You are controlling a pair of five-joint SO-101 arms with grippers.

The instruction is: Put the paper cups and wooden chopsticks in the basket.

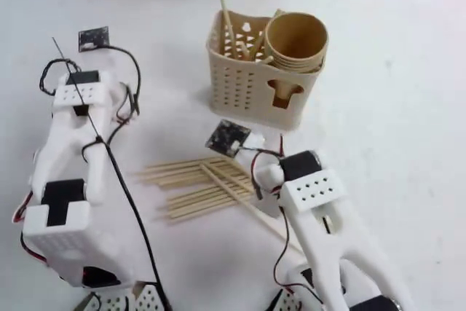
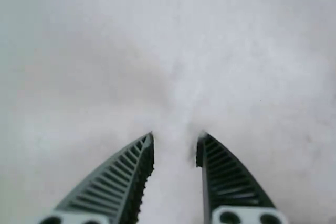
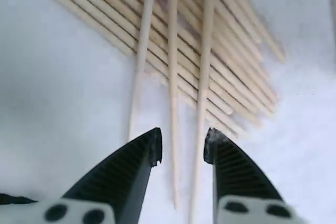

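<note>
Task looking partly done. Cups (image 1: 296,38) sitting nested in basket (image 1: 247,85), few chopsticks (image 1: 227,20) standing inside beside them. Loose chopsticks (image 1: 196,183) lying on counter (image 1: 393,107) near basket, waiting for you to move them.

Your right hand (image 3: 182,145) hovering over that pile, jaws standing apart, stick ends lying below gap, nothing clamped. Your left hand (image 2: 175,148) hanging over bare counter, well apart from pile, jaws slightly apart, holding nothing.

No readable writing or labels showing anywhere.
</note>
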